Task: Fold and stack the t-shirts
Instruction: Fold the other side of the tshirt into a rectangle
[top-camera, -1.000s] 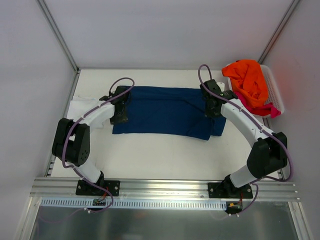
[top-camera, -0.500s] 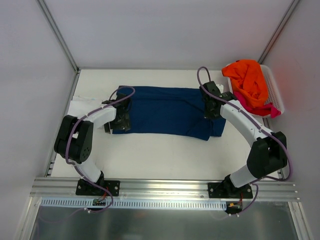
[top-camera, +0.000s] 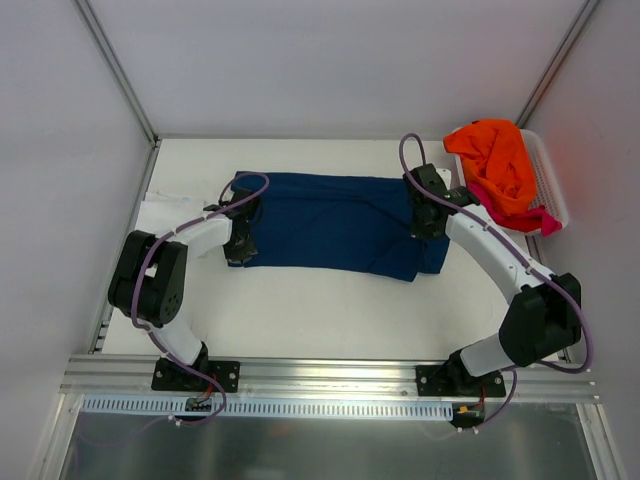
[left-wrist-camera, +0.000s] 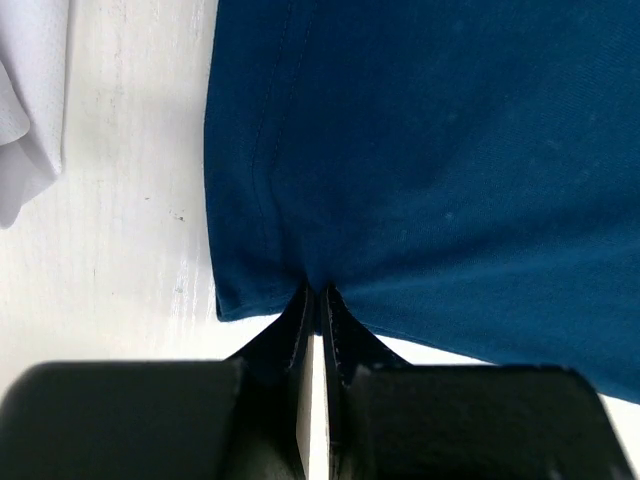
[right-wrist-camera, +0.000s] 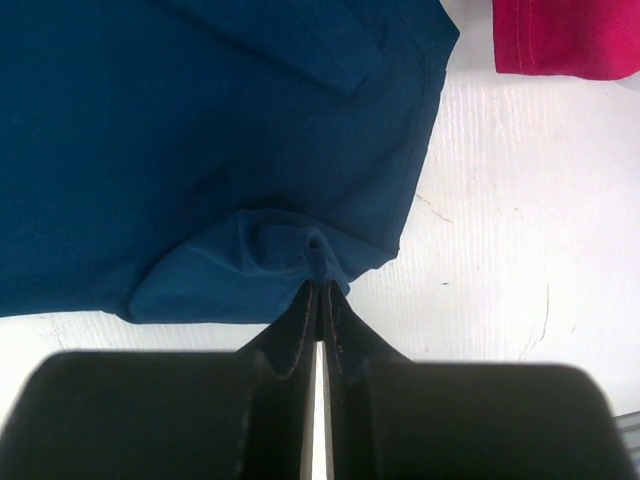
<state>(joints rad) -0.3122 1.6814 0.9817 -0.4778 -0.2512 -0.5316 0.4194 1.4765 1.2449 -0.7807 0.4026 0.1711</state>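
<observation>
**A:** Overhead now: a matte white table (top-camera: 300, 300) with plain pale walls (top-camera: 330, 60) on three sides. Metal posts (top-camera: 115, 70) slant through the upper corners, and a ribbed aluminium rail (top-camera: 330, 372) runs across the bottom of the frame.

**B:** The navy t-shirt (top-camera: 335, 222) is spread wide across the middle. What's the left gripper (left-wrist-camera: 318, 300) doing?

**A:** Its fingers are pressed together on the shirt's lower left edge, with the hem pinched right at the tips. The white t-shirt (top-camera: 160, 212) lies folded flat at the left edge of the frame, apart from the navy one.

**B:** The right gripper (right-wrist-camera: 318, 295) is clamped tight on a puckered fold at the shirt's lower right corner (cloth bunched up above the tips). That wrist view shows the tabletop close, painted white with faint scuffs and hairline marks.

**A:** Upper right, a white slatted basket (top-camera: 553, 180) sits against the wall. An orange t-shirt (top-camera: 495, 160) is heaped in it, and a magenta t-shirt (top-camera: 515, 212) spills over its lower rim onto the table.
</observation>
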